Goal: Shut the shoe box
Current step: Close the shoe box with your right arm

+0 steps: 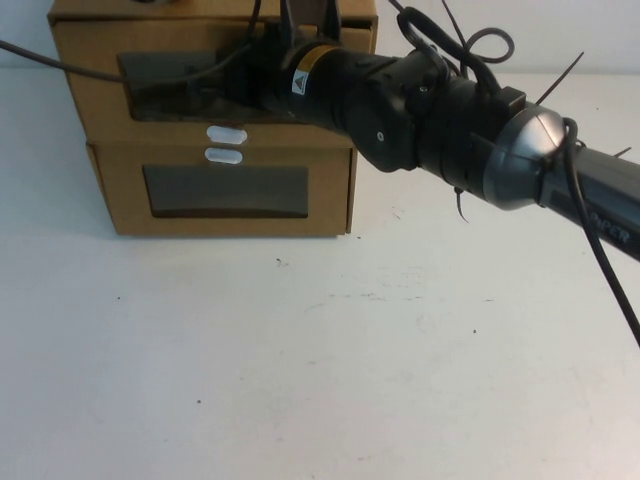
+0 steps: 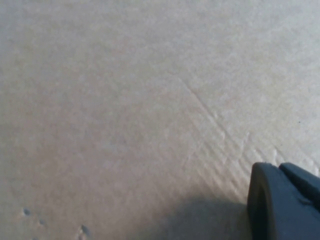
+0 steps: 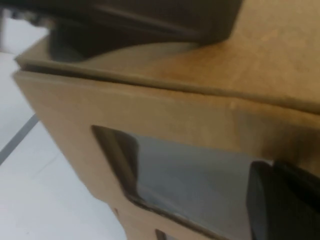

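Fingers (image 3: pixel 282 200) of the right gripper (image 1: pixel 290 55) stood closed together at the shoe box (image 1: pixel 90 70), in front of its front side. Shoe box sat atop a second windowed box (image 1: pixel 330 190) at the counter's (image 1: pixel 320 360) far left. Left gripper (image 2: pixel 285 205) hung close over the box's brown cardboard; grip state could not be told.

My matt black plastic right gripper (image 3: pixel 280 200) meets the matt brown cardboard shoe box (image 1: pixel 215 80) with its glossy clear window at the frame's upper left, above a like cardboard box (image 1: pixel 225 190) on the matt white table (image 1: pixel 320 370).
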